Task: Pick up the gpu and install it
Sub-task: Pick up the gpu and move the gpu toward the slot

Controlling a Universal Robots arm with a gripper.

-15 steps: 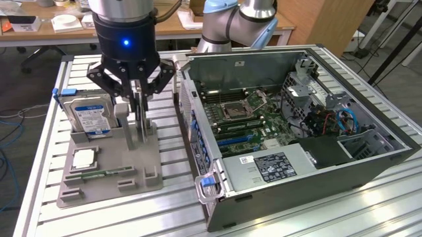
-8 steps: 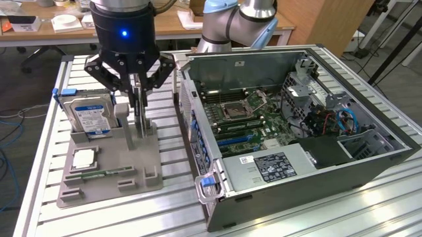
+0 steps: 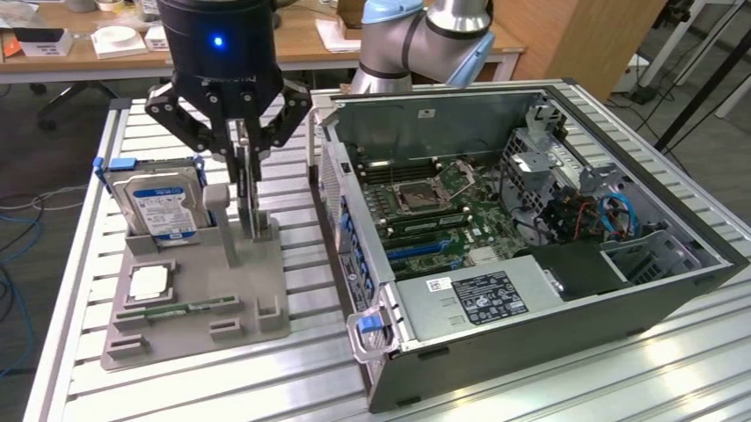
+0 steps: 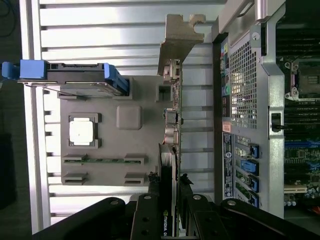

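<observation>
Wide slatted tabletop point(image 3: 235, 387), and on the exterior view's right sat the big open case point(image 3: 657, 290), side panel off, motherboard bare. On the exterior view's left, well apart from nothing much, just beside the case, lay the grey holder point(image 3: 252, 290). Down over its far end hung the hand point(image 3: 243, 171), fingers drawn in and clamped on the gpu point(image 3: 250, 211), one on each flat face near the upper edge. The card stood upright on its edge at the holder's post, and whether it had cleared its slot I could not tell. Left of it in that view stood the hard drive point(image 3: 164, 207) in its blue-railed cradle, untouched. From the wrist the card ran edge-on, its silver bracket point(image 4: 177, 40) at the end away from the fingers. My read: a light, stiff, thin board, but fragile, so the flat faces were the place to squeeze, clear of the contact edge, and gently. With the grip at one end, the bracket end could swing. Smallest on the holder: the processor point(image 3: 149, 281) and the memory stick point(image 3: 188, 309).
</observation>
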